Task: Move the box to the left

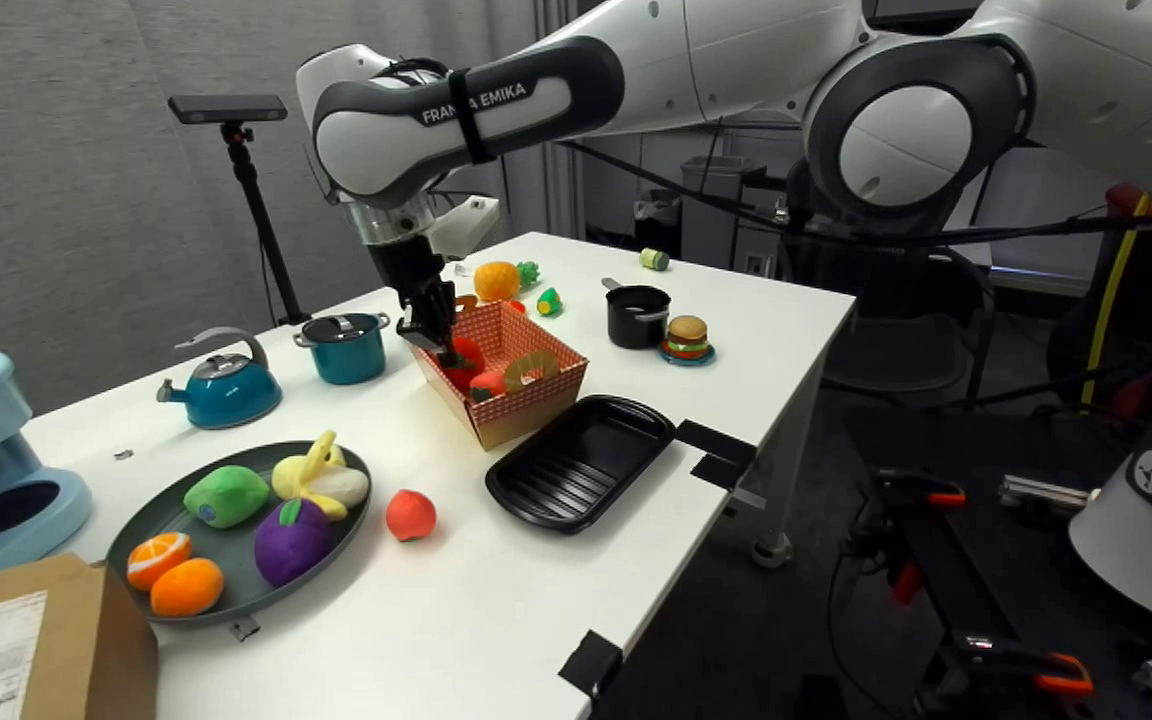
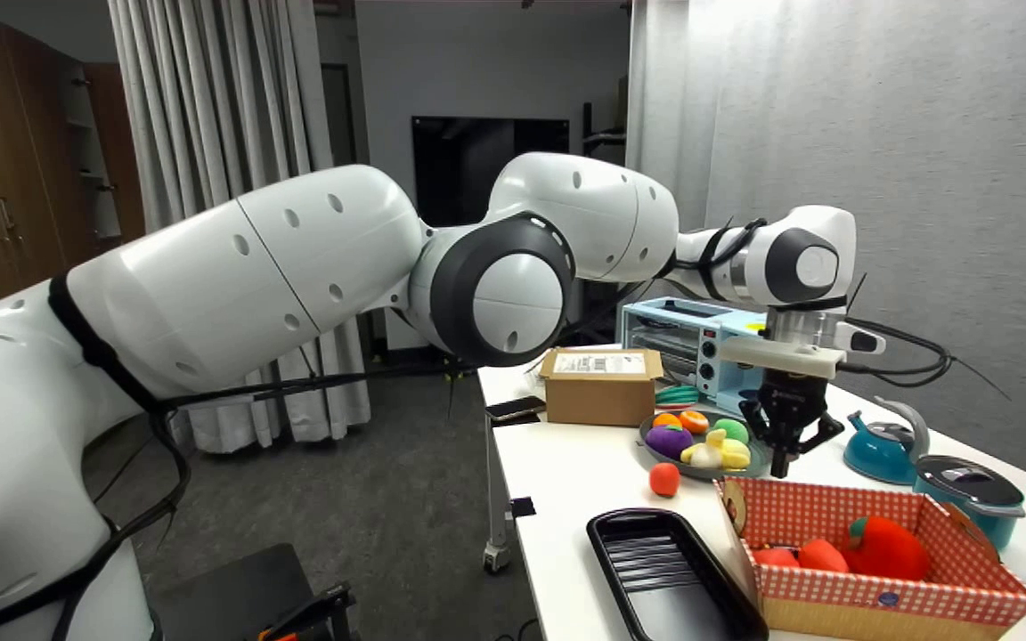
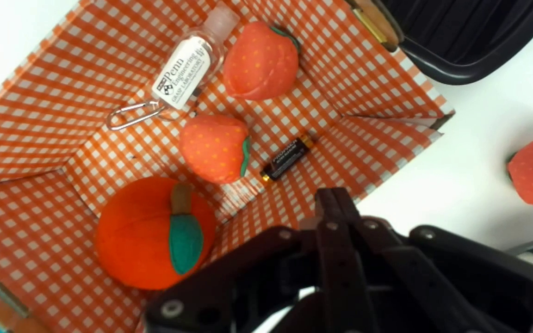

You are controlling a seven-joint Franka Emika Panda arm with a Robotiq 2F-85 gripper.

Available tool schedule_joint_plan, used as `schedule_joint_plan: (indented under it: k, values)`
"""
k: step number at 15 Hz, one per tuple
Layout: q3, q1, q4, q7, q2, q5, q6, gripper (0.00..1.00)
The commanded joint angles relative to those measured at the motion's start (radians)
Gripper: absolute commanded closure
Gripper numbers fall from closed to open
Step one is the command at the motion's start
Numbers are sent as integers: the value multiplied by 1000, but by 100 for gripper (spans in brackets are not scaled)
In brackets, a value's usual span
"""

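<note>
The box is an orange-red checked basket with flared sides. It shows in both exterior views and in the wrist view. Inside it lie a large orange-red toy fruit, two toy strawberries, a small clear bottle and a battery. My gripper points down at the box's long wall nearest the plate of toy fruit. Its fingertips are together, with nothing visible between them. Whether they touch the wall is not clear.
A black ridged tray lies close beside the box. A teal pot and a kettle stand on the opposite side. A dark plate of toy fruit and a loose toy strawberry lie beyond. A black pot stands past the tray.
</note>
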Motion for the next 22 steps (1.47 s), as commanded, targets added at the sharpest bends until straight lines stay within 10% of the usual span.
schedule_joint_plan:
  k: [1, 22]
  values:
    - [-20, 10, -19, 24, -42, -19, -20, 100]
    - [45, 81, -333, 136, -108, 26, 90, 100]
